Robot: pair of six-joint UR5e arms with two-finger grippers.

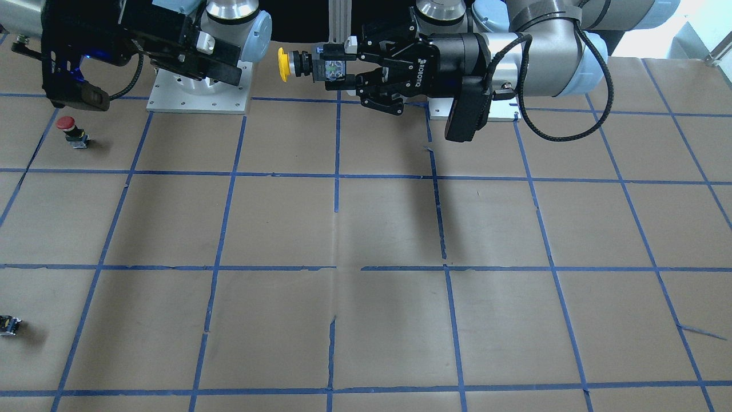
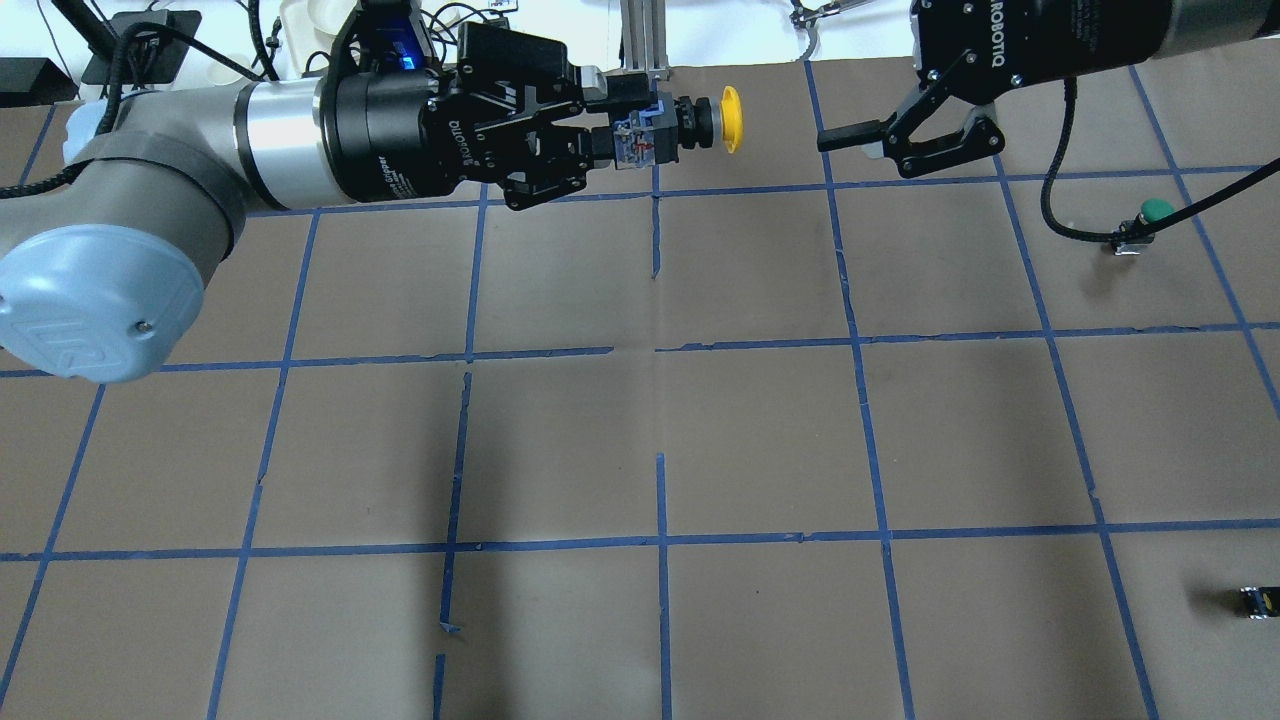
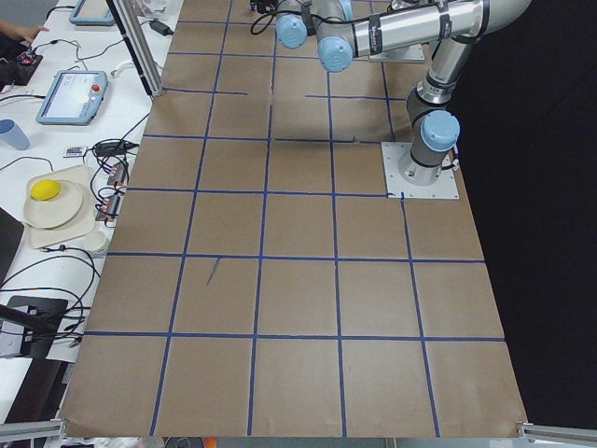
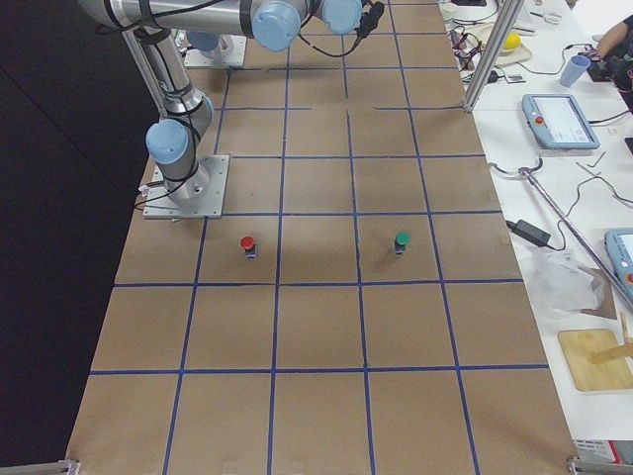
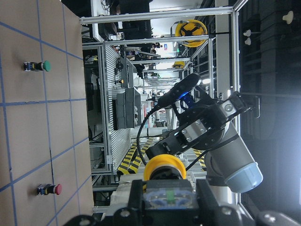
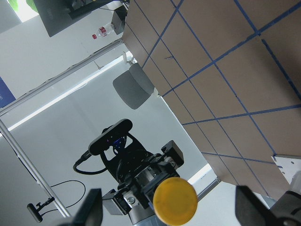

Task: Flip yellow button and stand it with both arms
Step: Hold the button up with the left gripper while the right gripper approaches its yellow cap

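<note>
The yellow button [image 2: 731, 120] is held in the air, lying sideways. My left gripper [image 2: 640, 140] is shut on its boxy base, and the cap points at my right gripper [image 2: 900, 148]. The right gripper is open and empty, a short way from the cap. In the front view the button's cap [image 1: 283, 64] sticks out of the left gripper [image 1: 337, 67], facing the right gripper [image 1: 220, 60]. In the right wrist view the cap [image 6: 175, 200] sits centred between the spread fingers [image 6: 91, 209]. In the left wrist view the cap [image 5: 164, 167] shows above the clamped base.
A red-capped button [image 1: 70, 129] stands near the right arm's base and also shows in the exterior right view [image 4: 247, 244]. A green-capped button [image 2: 1150, 213] stands on the robot's right. The red-capped button's dark base shows at the top view's right edge.
</note>
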